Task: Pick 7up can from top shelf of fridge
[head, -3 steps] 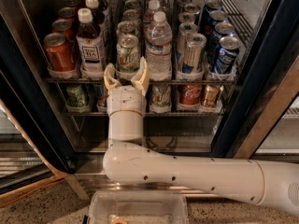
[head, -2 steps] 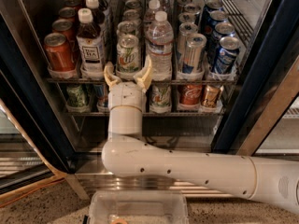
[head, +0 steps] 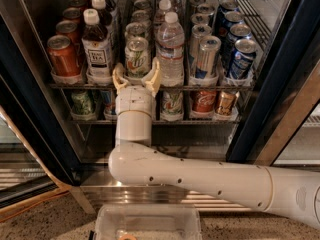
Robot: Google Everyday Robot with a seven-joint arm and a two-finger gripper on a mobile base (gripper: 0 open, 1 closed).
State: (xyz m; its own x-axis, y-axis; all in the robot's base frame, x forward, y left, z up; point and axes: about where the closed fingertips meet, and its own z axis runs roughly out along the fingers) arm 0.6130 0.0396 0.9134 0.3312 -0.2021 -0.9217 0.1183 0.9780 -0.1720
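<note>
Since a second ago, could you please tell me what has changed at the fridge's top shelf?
The hand has edged slightly forward towards the 7up can on the top shelf. Its fingers are open on either side of the can's lower part, and nothing is gripped yet. The 7up can, the bottles and the other cans have stayed put.

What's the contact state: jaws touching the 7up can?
Cannot tell. Camera view: the gripper, jaws open, flanks the 7up can on the top shelf, but no gap or contact shows plainly.
</note>
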